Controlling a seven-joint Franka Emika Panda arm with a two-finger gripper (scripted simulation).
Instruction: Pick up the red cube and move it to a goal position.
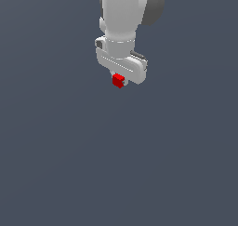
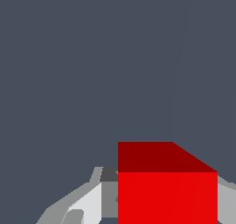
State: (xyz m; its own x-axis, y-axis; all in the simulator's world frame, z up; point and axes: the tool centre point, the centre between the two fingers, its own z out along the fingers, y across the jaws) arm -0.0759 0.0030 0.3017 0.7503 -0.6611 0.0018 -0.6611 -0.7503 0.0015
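Clamped between the fingers of the white gripper point(image 1: 120, 82), the red cube point(image 1: 118, 80) sits just under the palm – in the wrist view it fills the space between the fingers point(image 2: 87, 202), so the hold looks secure. No supporting surface or goal marker can be made out against the flat grey backdrop. For the carry, I'd keep the squeeze steady and travel smoothly – any jerk could let the cube twist or slip

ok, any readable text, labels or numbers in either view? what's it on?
None. The red cube has plain faces in both views, the white gripper holding it carries no lettering or logo, and the grey background is blank.
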